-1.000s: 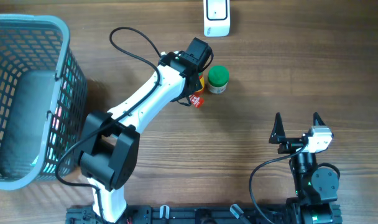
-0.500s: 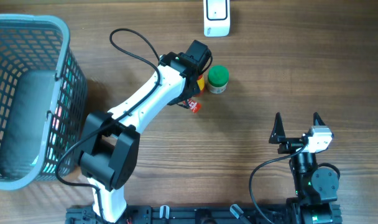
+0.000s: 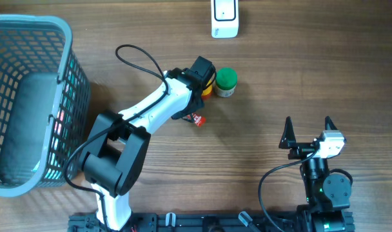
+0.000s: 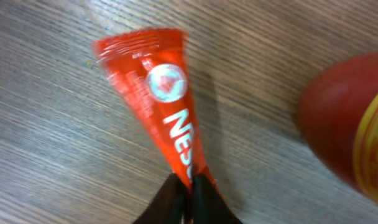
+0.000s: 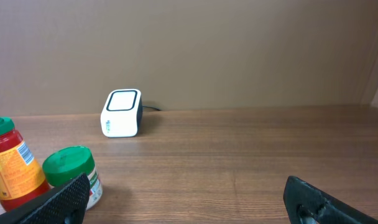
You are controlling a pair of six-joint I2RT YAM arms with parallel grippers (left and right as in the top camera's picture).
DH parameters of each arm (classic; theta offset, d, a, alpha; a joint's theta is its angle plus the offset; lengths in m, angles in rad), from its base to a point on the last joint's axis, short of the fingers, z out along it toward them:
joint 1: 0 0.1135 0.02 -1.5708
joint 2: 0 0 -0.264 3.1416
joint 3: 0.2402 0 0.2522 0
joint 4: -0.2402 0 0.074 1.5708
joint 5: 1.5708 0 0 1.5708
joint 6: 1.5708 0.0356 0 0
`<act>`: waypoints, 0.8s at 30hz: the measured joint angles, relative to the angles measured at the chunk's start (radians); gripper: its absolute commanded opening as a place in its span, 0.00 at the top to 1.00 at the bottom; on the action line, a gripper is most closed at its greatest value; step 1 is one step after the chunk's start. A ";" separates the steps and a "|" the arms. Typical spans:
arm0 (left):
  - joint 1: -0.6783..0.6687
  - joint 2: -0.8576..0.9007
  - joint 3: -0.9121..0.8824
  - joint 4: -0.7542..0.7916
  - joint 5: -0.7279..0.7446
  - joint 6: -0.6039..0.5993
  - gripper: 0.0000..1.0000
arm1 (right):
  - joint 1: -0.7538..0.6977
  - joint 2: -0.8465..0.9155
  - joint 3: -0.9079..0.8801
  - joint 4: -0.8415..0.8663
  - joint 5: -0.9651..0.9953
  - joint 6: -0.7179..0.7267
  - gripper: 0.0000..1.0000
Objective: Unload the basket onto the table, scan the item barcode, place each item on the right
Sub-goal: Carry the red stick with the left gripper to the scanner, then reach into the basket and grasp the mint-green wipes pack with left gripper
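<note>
A mock shop checkout: mesh basket (image 3: 72, 77) and barcode scanner (image 3: 224, 19)

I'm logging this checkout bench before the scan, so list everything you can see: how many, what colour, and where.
scanner: one, white, far edge of the table, centre.
jar: one, green lid, mid-table, right of the bottle.
bottle: one, red with a yellow label and green cap, beside the jar.
sachet: one, red with white lettering, next to the bottle.
basket: one, grey-blue, left edge.
table: one, brown wood.
left tool: one, black, shut on the sachet's end.
right tool: one, black, open and empty, near right side.
</note>
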State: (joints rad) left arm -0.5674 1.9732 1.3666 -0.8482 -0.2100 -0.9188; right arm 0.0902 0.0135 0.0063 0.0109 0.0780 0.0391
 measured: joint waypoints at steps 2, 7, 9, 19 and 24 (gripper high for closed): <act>0.000 0.000 0.000 0.012 -0.001 -0.003 0.66 | 0.000 0.000 0.000 0.000 0.000 0.000 0.00; 0.000 0.000 0.000 0.007 0.000 -0.007 0.43 | 0.000 0.000 0.000 0.000 0.000 0.000 0.00; 0.000 -0.004 0.002 -0.039 -0.006 -0.007 0.26 | 0.000 0.000 0.000 0.000 0.000 0.000 0.00; 0.006 -0.452 0.082 -0.114 -0.268 -0.007 0.00 | 0.000 0.000 0.000 0.000 0.000 0.000 0.00; 0.095 -0.689 0.092 0.016 -0.418 -0.007 0.00 | 0.000 0.000 0.000 0.000 0.000 0.000 0.00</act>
State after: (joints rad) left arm -0.4725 1.2846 1.4582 -0.8322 -0.6285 -0.9257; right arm 0.0902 0.0135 0.0063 0.0109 0.0780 0.0391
